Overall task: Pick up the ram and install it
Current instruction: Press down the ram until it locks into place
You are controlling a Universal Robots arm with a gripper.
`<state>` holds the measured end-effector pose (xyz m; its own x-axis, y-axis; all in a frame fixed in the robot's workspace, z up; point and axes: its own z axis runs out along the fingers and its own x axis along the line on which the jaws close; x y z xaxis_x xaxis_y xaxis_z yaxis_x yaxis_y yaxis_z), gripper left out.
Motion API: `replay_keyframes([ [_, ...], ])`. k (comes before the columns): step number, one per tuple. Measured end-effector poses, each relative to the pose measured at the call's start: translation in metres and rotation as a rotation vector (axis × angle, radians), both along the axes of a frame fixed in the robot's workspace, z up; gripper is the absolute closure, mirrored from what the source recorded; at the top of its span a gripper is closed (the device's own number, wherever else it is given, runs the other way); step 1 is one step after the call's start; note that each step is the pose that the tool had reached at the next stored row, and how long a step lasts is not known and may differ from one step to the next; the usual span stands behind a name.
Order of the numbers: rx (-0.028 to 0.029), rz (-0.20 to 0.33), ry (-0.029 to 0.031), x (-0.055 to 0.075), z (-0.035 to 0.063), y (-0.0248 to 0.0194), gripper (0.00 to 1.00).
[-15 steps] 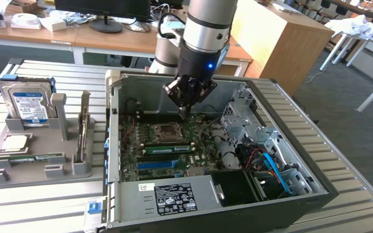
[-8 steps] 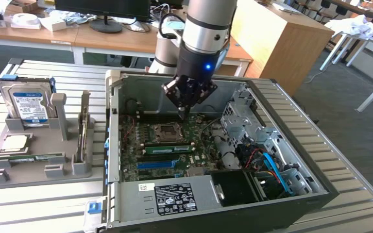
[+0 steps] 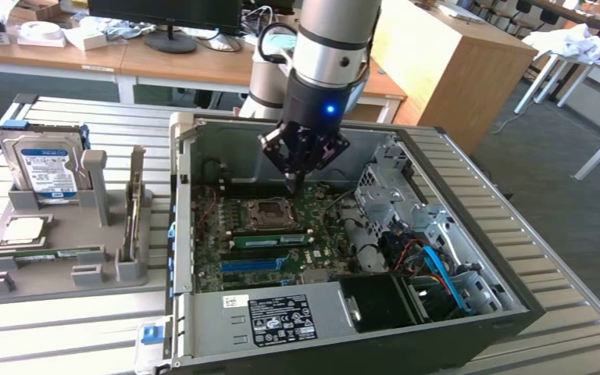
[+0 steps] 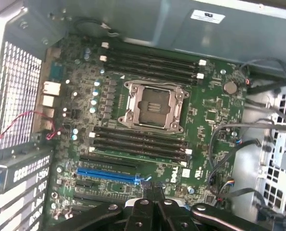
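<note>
A long green ram stick point(image 3: 46, 254) lies flat in the grey fixture point(image 3: 40, 283) at the exterior view's left. Another green stick point(image 3: 269, 240) stands in a memory slot of the motherboard point(image 4: 210, 108), just beside the bare processor socket point(image 4: 154, 106); in the wrist view it is a thin green strip point(image 4: 139, 156) along the slots. My gripper point(image 3: 296, 184) hangs inside the open computer case point(image 3: 467, 258), a little above the socket. Its fingers point(image 4: 144, 208) are pressed together with nothing between them.
The fixture also holds a blue-labelled hard drive point(image 3: 35, 167) upright and a square silver processor chip point(image 3: 24, 229). A blue expansion slot point(image 4: 109, 174), drive cage point(image 3: 383, 195), loose cables point(image 3: 433, 266) and the power supply point(image 3: 279, 316) crowd the case. Desks stand behind.
</note>
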<state>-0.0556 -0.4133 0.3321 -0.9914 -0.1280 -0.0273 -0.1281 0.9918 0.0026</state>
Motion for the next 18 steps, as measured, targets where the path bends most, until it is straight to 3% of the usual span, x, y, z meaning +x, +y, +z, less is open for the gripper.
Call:
replay_keyframes([
  [11, 0.0, -0.143, 0.0, -0.0017, -0.0032, 0.0, 0.9],
  [17, -0.0002, -0.149, 0.0003, -0.0019, -0.0033, 0.0002, 0.9],
  [18, -0.0002, -0.149, 0.0024, -0.0016, -0.0034, 0.0003, 0.9],
])
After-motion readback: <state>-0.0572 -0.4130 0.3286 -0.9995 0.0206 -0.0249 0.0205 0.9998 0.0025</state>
